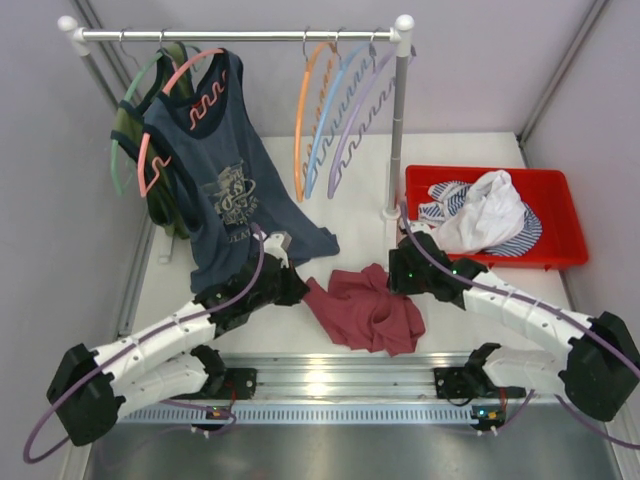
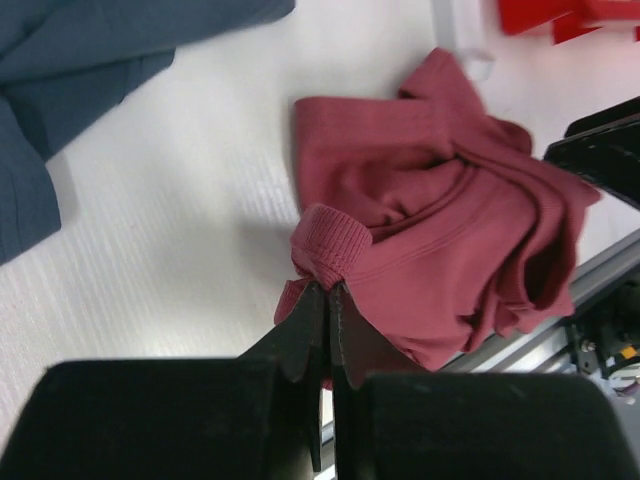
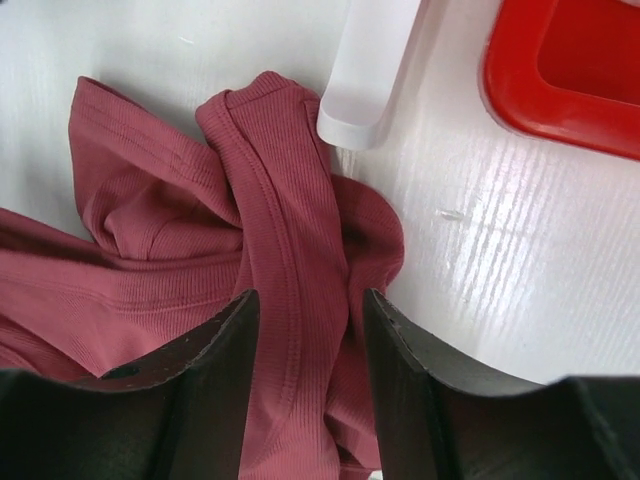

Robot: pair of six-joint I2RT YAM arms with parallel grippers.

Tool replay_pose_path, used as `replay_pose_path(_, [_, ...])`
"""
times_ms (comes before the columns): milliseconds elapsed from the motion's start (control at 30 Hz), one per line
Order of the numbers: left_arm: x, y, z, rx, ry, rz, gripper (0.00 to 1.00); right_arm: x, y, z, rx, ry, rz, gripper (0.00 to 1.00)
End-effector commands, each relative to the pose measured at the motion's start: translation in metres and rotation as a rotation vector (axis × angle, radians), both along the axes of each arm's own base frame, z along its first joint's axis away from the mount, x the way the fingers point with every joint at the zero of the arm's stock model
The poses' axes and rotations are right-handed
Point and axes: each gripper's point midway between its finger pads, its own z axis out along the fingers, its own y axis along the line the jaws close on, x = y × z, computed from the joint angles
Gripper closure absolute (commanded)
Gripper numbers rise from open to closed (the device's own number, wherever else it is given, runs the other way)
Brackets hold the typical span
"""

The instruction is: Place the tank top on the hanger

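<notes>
Tank top (image 1: pixel 365 312) crumpled on table (image 1: pixel 350 215) between both arms; hanger (image 1: pixel 298 130) on rail (image 1: pixel 240 35), well apart. Left wrist: left gripper (image 2: pixel 328 290) pinched closed on ribbed hem. Right wrist: right gripper (image 3: pixel 308 300) half-open, straddling 1 fold; rack post (image 3: pixel 365 70) just beyond.
</notes>
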Motion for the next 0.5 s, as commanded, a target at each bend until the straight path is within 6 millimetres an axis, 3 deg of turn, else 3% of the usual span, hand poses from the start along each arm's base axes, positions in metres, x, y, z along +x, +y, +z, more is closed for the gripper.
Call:
replay_pose_path(0, [-0.003, 0.000, 0.029, -0.004, -0.031, -0.046, 1.00, 0.002, -0.004, 0.026, 0.042, -0.063, -0.013, 0.54])
replay_pose_path(133, [-0.006, 0.000, 0.039, -0.015, -0.043, -0.061, 1.00, -0.011, -0.004, 0.054, 0.081, -0.084, 0.000, 0.50])
replay_pose_path(200, [-0.006, 0.000, 0.043, -0.011, -0.051, -0.066, 1.00, -0.028, -0.002, 0.058, 0.101, -0.066, 0.016, 0.49])
replay_pose_path(400, [-0.006, -0.003, 0.057, -0.022, -0.062, -0.086, 1.00, -0.074, 0.013, 0.029, 0.112, 0.043, 0.069, 0.49])
replay_pose_path(467, [-0.006, -0.004, 0.062, -0.029, -0.068, -0.086, 1.00, -0.076, 0.014, 0.022, 0.101, 0.046, 0.054, 0.49])
